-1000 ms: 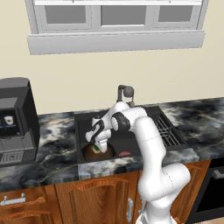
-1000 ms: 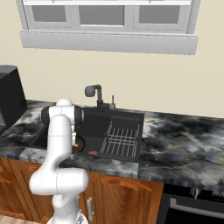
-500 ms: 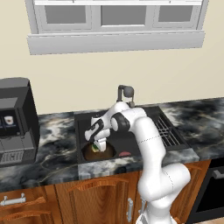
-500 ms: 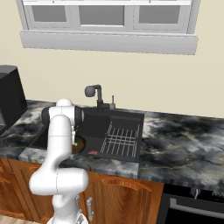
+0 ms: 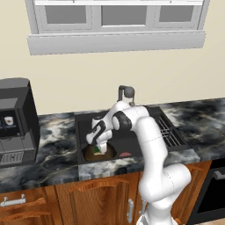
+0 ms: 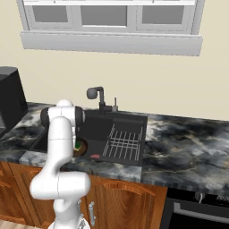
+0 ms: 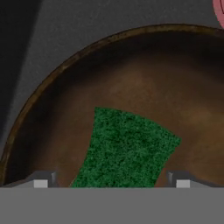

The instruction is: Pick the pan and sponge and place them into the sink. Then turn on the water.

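Since the sponge lies green side up in the pan inside the sink, right under my wide-open claw, my next job is to grip it; the faucet stands behind and above me.

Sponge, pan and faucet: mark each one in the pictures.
sponge (image 7: 127, 148): hand view, middle of its green top.
pan (image 7: 144, 83): hand view, bare brown floor above the sponge.
faucet (image 6: 95, 93): right base view, its rounded spout head.
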Motion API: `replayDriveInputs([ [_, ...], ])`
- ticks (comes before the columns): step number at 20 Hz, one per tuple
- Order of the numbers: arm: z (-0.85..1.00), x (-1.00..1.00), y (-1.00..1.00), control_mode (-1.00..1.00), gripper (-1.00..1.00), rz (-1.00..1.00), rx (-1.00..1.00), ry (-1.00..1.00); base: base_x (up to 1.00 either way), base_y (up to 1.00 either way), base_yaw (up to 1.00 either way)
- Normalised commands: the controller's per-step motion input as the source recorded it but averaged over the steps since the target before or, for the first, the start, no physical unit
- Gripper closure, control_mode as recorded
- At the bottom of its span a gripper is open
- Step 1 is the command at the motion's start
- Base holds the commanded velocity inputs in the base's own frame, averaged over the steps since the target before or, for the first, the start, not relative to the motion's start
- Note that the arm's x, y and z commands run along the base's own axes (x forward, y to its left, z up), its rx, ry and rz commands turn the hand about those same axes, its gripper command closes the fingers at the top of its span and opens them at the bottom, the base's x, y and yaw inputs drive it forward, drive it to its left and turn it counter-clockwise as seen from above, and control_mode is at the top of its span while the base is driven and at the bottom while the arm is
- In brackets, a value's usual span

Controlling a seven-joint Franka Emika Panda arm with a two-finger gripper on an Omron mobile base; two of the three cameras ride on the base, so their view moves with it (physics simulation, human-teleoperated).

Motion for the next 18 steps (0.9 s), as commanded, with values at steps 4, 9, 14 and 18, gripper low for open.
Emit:
replayDriveInputs([
  [4,0.20,-0.20,0.00,-1.00,-1.00,-0.02,0.00,-0.14,0.00,0.00,0.00],
  [9,0.24,-0.18,0.00,-1.00,-1.00,-0.03,0.00,-0.15,0.00,0.00,0.00],
  [14,0.40,-0.07,0.00,-1.00,-1.00,-0.03,0.01,-0.09,0.00,0.00,0.00],
  [18,0.54,-0.06,0.00,-1.00,-1.00,-0.05,0.04,-0.01,0.00,0.00,0.00],
])
